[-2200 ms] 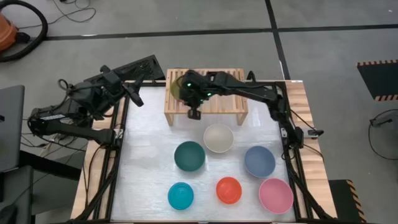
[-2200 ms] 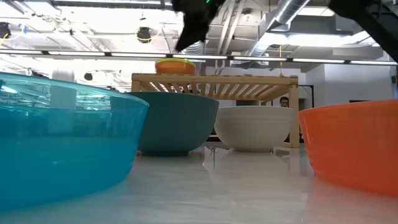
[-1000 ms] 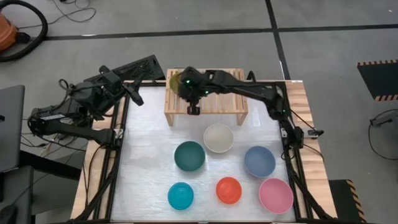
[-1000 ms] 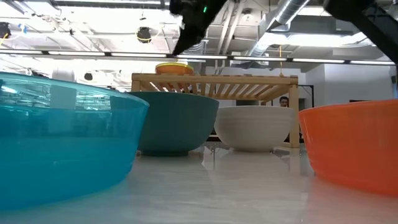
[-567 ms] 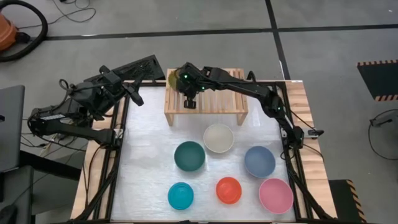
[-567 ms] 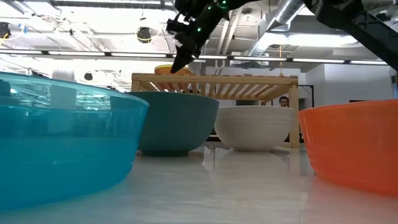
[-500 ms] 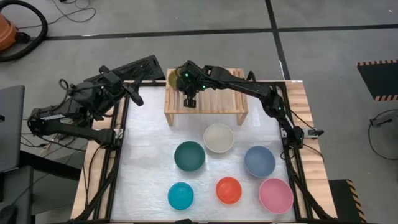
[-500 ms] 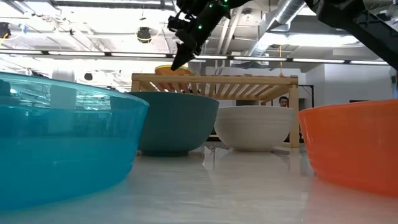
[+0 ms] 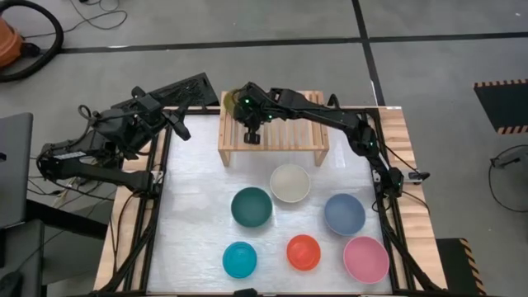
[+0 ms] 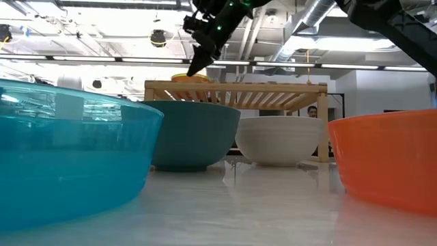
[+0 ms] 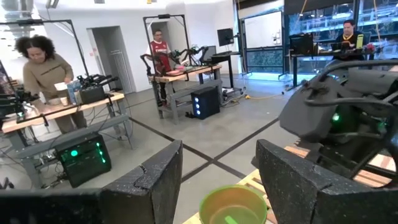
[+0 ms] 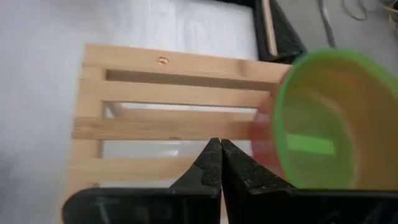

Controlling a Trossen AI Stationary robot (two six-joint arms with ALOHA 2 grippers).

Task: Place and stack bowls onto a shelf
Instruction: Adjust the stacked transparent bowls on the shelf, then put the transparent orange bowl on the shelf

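Although the shelf [image 9: 272,132] already carries a start, I judge the job barely begun: a lime green bowl [image 12: 324,118] sits nested in an orange one at the shelf's left end, seen in the right wrist view with a red-orange rim peeking out beside the green, and nothing else is up there that I can see. My right gripper [image 9: 252,137] hangs over the slats just beside that stack, its two fingers pressed together with nothing between them, so I take it that it carries nothing. My left gripper [image 11: 219,180] waits off the table's far-left corner, fingers partly open and empty, looking toward the green bowl. Six bowls are left on the table, well apart from one another: the cream white bowl [image 9: 289,182] nearest the shelf, the dark teal bowl [image 9: 252,206] beside it, the slate blue bowl [image 9: 344,213], the light pink bowl [image 9: 365,258], the orange-red bowl [image 9: 303,252] and the cyan bowl [image 9: 239,259]. By my count, two placed, six to go.
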